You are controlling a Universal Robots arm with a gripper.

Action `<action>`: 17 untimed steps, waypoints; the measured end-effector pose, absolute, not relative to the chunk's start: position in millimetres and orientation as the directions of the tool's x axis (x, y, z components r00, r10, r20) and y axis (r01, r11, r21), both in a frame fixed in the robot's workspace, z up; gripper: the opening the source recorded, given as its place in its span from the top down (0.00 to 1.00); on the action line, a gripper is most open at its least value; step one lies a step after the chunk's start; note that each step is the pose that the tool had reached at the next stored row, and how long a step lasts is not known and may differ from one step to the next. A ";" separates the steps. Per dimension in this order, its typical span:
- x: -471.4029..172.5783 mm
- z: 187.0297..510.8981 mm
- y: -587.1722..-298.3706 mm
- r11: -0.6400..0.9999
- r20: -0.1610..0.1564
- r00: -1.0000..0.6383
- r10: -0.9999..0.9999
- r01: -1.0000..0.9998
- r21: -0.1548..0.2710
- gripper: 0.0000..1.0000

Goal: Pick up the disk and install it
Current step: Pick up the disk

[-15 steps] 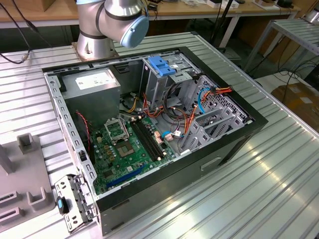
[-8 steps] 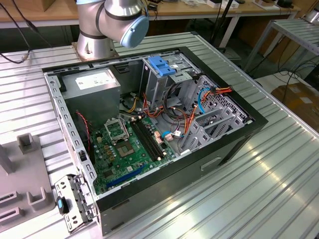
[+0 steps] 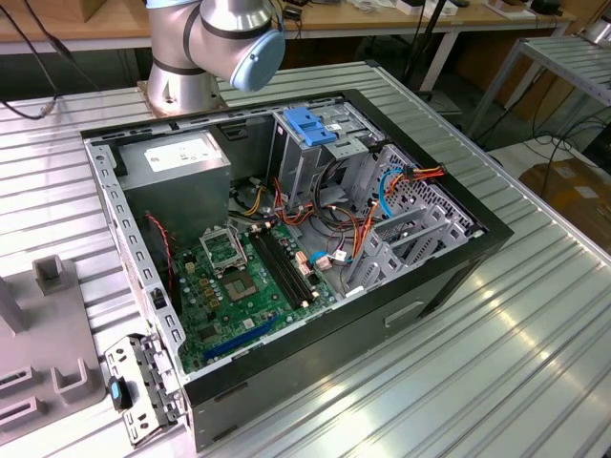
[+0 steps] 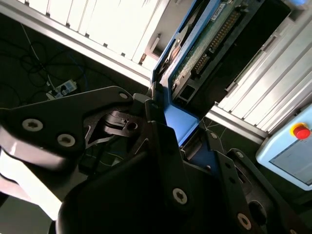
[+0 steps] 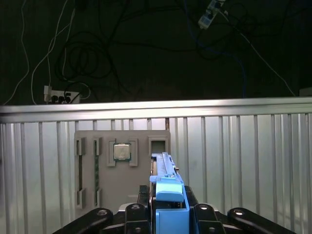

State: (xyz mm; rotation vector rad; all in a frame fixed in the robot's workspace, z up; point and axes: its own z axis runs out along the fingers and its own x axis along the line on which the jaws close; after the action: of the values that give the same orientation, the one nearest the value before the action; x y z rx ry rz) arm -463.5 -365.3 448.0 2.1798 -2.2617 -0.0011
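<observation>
Blue plastic rails edge the disk (image 5: 168,189), which sits clamped in the pincer (image 5: 168,210), the dark fingers (image 5: 146,207) closed against its blue tab from both sides. In the first wrist view the disk is seen edge-on, reaching out from the pincer over the ribbed metal bench (image 5: 243,161) toward a grey fixture (image 5: 90,168). I cannot tell whether its far end touches that fixture. A square processor chip (image 5: 122,152) lies in one of the fixture's recesses. In the second wrist view the disk (image 4: 209,41) shows its green circuit board and connector row, with the pincer (image 4: 173,127) gripping its blue end. In the exterior view the arm (image 3: 215,38) stands at the far edge of the bench (image 3: 496,363), behind an open computer case (image 3: 420,286). Inside it are a green motherboard (image 3: 239,286) and a grey metal drive cage (image 3: 301,162) with a blue top handle.
</observation>
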 end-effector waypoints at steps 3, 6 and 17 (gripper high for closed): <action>-463.5 450.9 -365.3 0.037 0.000 -0.037 -0.999 -0.999 0.001 0.63; -463.5 455.0 -365.3 0.037 0.000 -0.037 -0.999 -0.999 0.001 0.63; -463.5 464.7 -365.3 0.037 0.000 -0.037 -0.999 -0.999 0.001 0.63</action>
State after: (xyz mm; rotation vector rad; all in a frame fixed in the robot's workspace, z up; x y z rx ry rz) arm -463.5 -365.3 464.7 2.1798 -2.2617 -0.0011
